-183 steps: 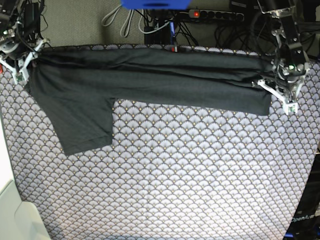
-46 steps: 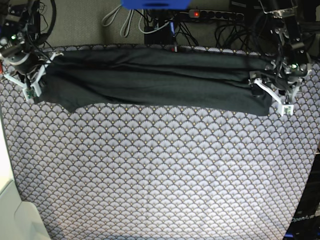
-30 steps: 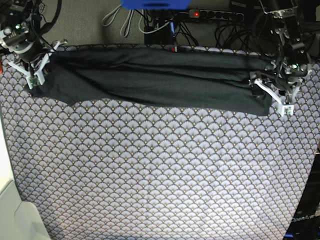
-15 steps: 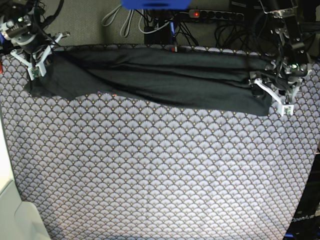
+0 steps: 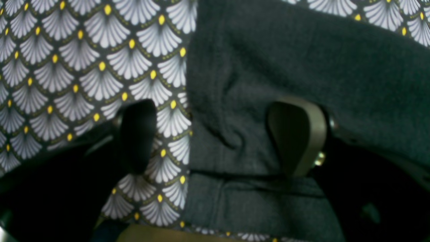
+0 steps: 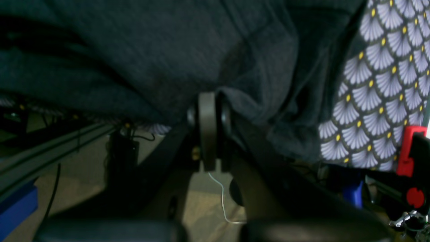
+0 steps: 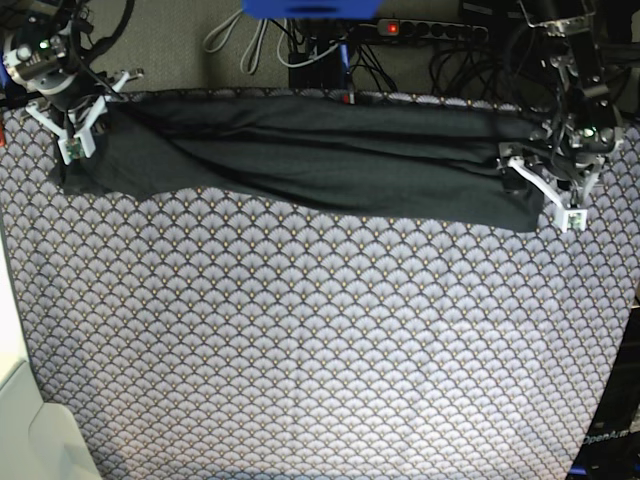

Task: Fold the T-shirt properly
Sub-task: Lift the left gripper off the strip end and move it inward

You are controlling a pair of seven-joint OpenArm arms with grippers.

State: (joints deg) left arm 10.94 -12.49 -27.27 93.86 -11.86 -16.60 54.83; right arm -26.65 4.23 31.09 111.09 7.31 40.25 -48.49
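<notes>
From my remote seat I see the T-shirt [image 7: 320, 155] lying as a long dark band across the far part of the bench [image 7: 320, 350], which is covered by a grey cloth printed with scallop fans and small yellow dots. The shirt runs almost the whole width of the bench, about the same width from end to end, with soft creases along its length. The left end effector [image 7: 548, 190] sits at the shirt's end on the right of the base view; its fingers stand wide apart, one finger [image 5: 137, 134] over the patterned cloth and the other over the dark fabric [image 5: 268, 67], straddling the shirt's side edge without pinching it. The right end effector [image 7: 80, 125] is at the other end, on the left of the base view, and its wrist camera shows the two pads pressed together on a fold of the T-shirt [image 6: 134, 50], with the fabric draped above and around them and the scallop cloth [image 6: 379, 101] showing to one side. Beyond the far edge of the bench I see a carpeted floor with a power strip [image 7: 430, 30] carrying a lit red switch, loops of grey and black cable [image 7: 240, 45], and a blue object [image 7: 310, 8] at the top edge. A pale rounded surface [image 7: 30, 430] fills the near left corner, just beside the bench. Nothing rests on the open cloth between me and the shirt.
</notes>
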